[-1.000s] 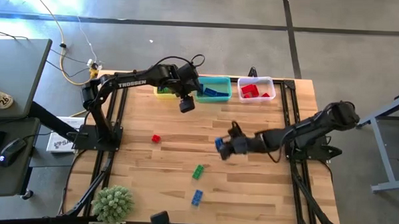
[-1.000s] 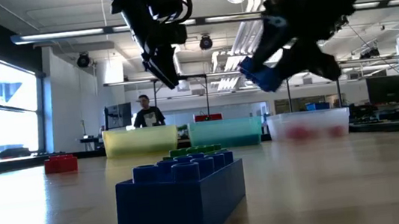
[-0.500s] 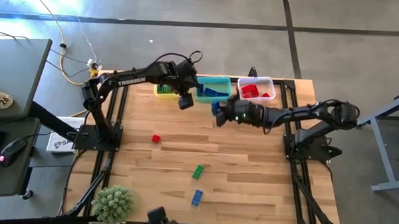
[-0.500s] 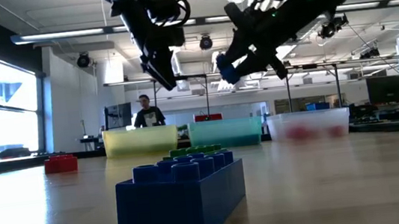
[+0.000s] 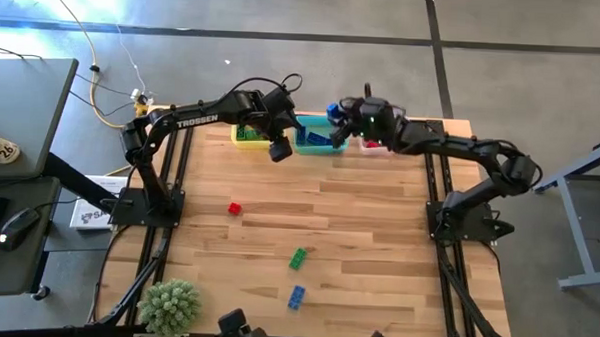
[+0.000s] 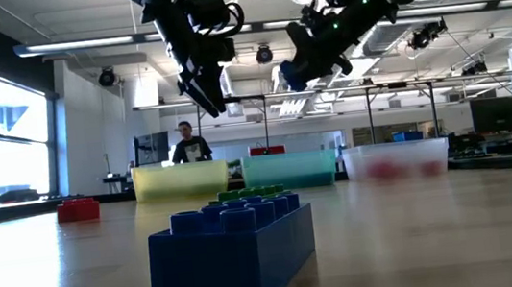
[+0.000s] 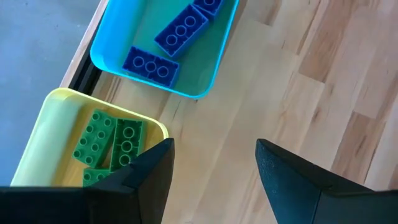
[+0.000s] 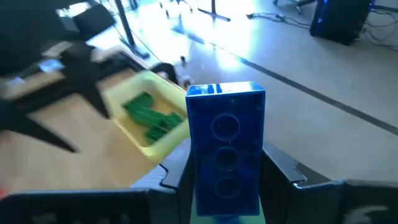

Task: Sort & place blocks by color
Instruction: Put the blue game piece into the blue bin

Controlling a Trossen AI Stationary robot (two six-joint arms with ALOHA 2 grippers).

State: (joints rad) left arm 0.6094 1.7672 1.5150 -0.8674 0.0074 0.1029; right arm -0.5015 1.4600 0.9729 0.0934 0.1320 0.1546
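"TROSSEN" is printed in white on the left arm (image 5: 200,122). A blue block (image 8: 226,148) is pinched by the right hand (image 5: 334,114) above the teal bin (image 5: 319,136). The left hand (image 5: 278,153) is spread, empty, near the yellow bin (image 7: 50,135). Three blocks (image 5: 298,257) are left on the desk (image 5: 377,251).
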